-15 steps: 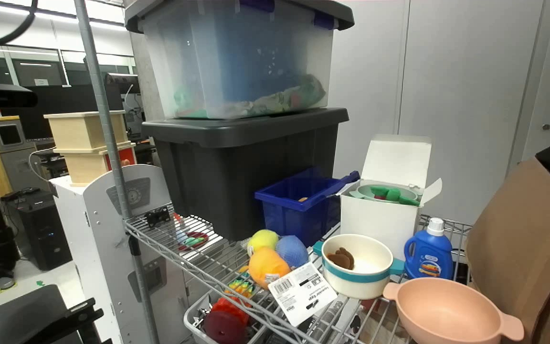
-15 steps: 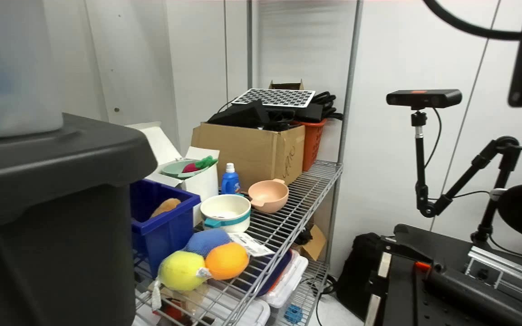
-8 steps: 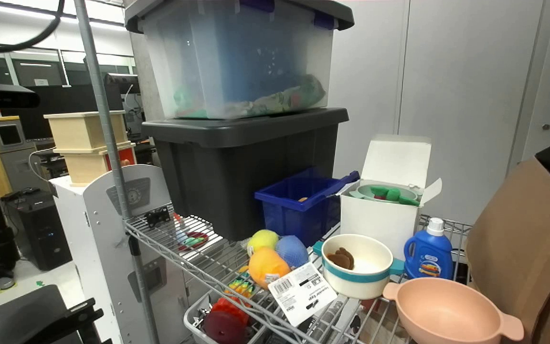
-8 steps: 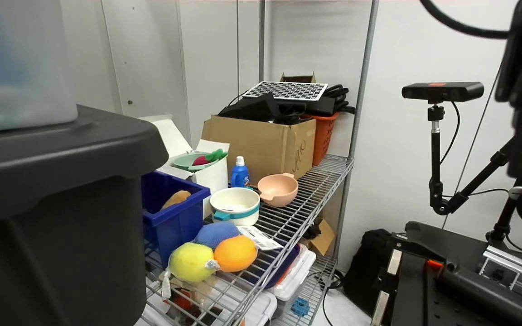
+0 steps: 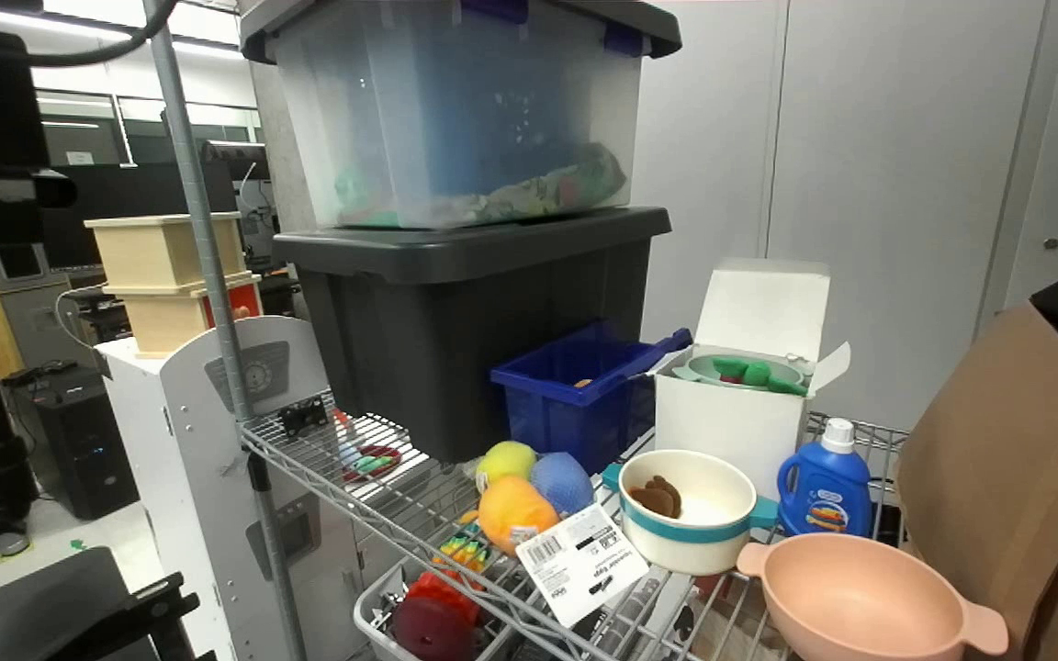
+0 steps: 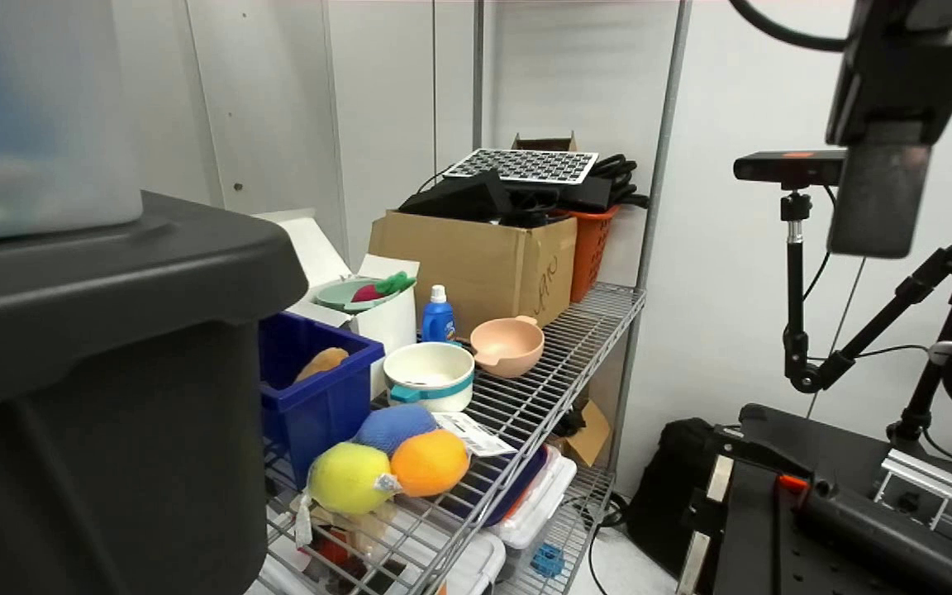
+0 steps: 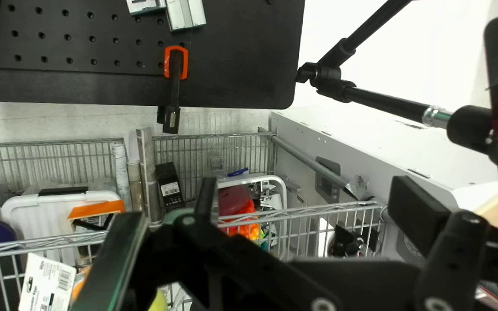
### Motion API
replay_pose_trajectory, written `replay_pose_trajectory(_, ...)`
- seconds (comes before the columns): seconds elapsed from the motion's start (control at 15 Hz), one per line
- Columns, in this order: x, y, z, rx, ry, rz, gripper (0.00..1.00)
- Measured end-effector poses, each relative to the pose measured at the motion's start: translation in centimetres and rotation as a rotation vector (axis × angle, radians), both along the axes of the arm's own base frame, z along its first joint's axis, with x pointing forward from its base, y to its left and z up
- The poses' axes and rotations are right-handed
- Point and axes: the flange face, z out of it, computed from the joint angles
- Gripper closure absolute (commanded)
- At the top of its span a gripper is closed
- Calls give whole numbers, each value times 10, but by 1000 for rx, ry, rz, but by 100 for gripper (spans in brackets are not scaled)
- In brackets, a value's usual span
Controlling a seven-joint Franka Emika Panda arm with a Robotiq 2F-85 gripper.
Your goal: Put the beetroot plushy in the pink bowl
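The beetroot plushy lies in a pale green bowl inside the open white box; its magenta body (image 6: 367, 292) and green leafy top (image 5: 757, 373) show in both exterior views. The pink bowl (image 5: 864, 597) stands on the wire shelf beside the blue bottle and also shows in an exterior view (image 6: 509, 345). My gripper (image 7: 313, 206) is open, with nothing between its fingers. In an exterior view the gripper (image 6: 935, 216) hangs at the upper right, in front of the shelf and apart from both things. The wrist view shows neither plushy nor pink bowl.
The white box (image 5: 717, 418) has raised flaps. Around it stand a blue bin (image 5: 575, 404), a white-teal bowl (image 5: 685, 542) and a blue bottle (image 5: 825, 482). Tall stacked bins (image 5: 474, 312) and a cardboard box (image 6: 476, 264) flank the shelf. A shelf post (image 5: 203, 229) rises near the arm.
The gripper has come further into both exterior views, closer to the shelf; its fingers now show in one. That view's picture also shifted slightly. The plushy and bowls have stayed in place.
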Motion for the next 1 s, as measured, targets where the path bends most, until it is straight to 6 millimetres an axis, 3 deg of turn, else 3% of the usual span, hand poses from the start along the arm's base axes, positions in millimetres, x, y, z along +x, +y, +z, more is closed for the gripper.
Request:
replay_pose_trajectory(0.6,5,-43,10,-116,-28,71,0)
replay_pose_trajectory(1.0,18,-56,46,-230,-126,118,0)
